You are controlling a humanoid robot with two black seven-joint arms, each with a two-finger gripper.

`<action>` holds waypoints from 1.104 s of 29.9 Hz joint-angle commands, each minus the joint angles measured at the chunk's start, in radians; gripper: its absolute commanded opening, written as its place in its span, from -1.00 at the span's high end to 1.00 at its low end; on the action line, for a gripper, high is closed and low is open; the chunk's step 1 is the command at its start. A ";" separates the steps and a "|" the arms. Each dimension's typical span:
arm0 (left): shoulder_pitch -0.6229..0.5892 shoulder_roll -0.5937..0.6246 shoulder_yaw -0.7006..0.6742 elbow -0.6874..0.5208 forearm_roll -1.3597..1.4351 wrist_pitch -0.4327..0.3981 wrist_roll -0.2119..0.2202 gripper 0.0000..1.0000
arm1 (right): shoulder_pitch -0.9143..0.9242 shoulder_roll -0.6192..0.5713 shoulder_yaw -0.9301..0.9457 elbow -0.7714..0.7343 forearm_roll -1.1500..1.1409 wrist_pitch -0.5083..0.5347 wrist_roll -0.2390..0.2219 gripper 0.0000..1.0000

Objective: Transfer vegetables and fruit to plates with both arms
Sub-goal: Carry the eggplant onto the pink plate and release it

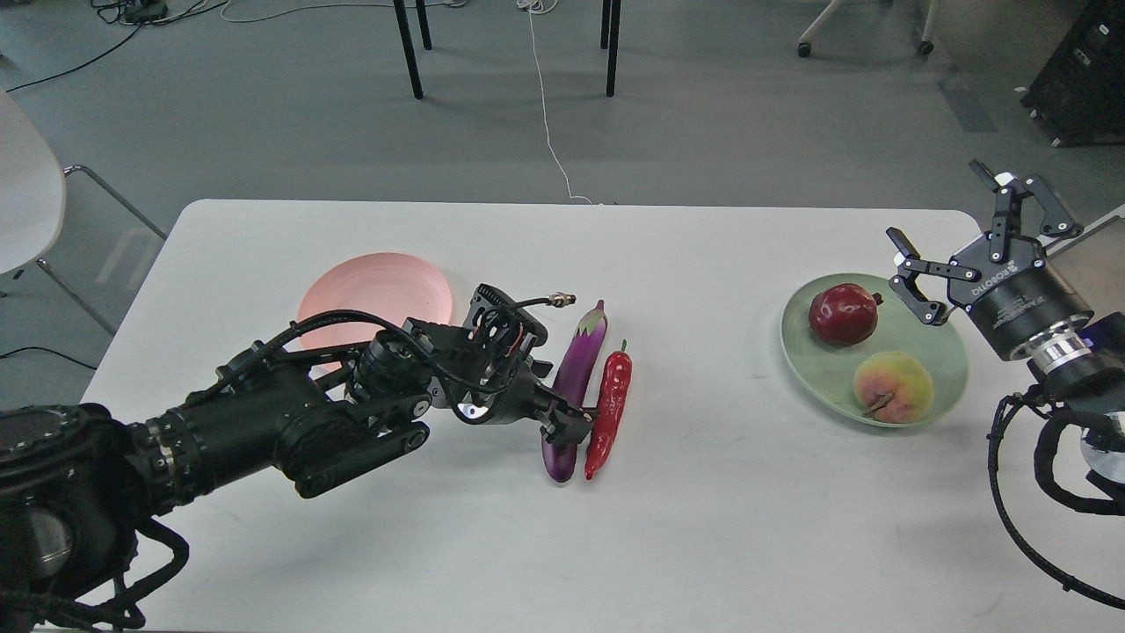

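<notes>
A purple eggplant (pixel 576 369) and a red chili pepper (pixel 611 404) lie side by side at the table's middle. My left gripper (pixel 569 424) is low over the eggplant's lower half, closing on it, with a finger on each side of it. The pale pink plate (pixel 373 286) sits bare behind my left arm. The pale green plate (pixel 923 338) on the right holds the pomegranate (pixel 842 314) and the peach (pixel 893 387). My right gripper (pixel 936 207) is open and empty, raised above the green plate's far right rim.
The white table (pixel 703 510) ends at a far edge with grey floor beyond. Black chair legs (pixel 409 44) and a white cable (pixel 549 132) are on that floor. A white chair (pixel 26 185) stands at the left.
</notes>
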 commanded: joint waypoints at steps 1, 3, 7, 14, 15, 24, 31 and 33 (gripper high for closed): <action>-0.003 0.002 -0.002 0.001 -0.025 -0.011 0.018 0.69 | -0.002 0.000 -0.002 0.002 0.000 0.000 0.000 -0.94; -0.005 0.002 -0.005 0.001 -0.026 -0.011 0.020 0.78 | -0.005 0.000 -0.003 0.002 0.000 -0.002 0.000 -0.94; -0.009 0.019 -0.011 0.001 -0.031 0.006 0.020 0.81 | -0.008 0.000 -0.003 0.004 0.000 0.000 0.000 -0.94; -0.063 0.099 -0.036 0.001 -0.058 0.045 0.020 0.79 | -0.013 0.005 -0.005 0.004 0.000 -0.002 0.000 -0.94; -0.074 0.117 -0.036 0.001 -0.081 0.045 0.020 0.79 | -0.013 0.006 -0.005 0.004 0.000 -0.002 0.000 -0.94; -0.094 0.303 -0.030 -0.016 -0.134 0.041 0.015 0.76 | -0.014 0.012 -0.010 0.004 -0.002 -0.002 0.000 -0.94; -0.065 0.377 -0.021 -0.009 -0.138 0.041 0.017 0.70 | -0.022 0.020 -0.011 0.004 -0.003 -0.002 0.000 -0.94; -0.062 0.389 -0.021 -0.001 -0.138 0.041 0.017 0.67 | -0.022 0.018 -0.011 0.002 -0.003 -0.002 0.000 -0.94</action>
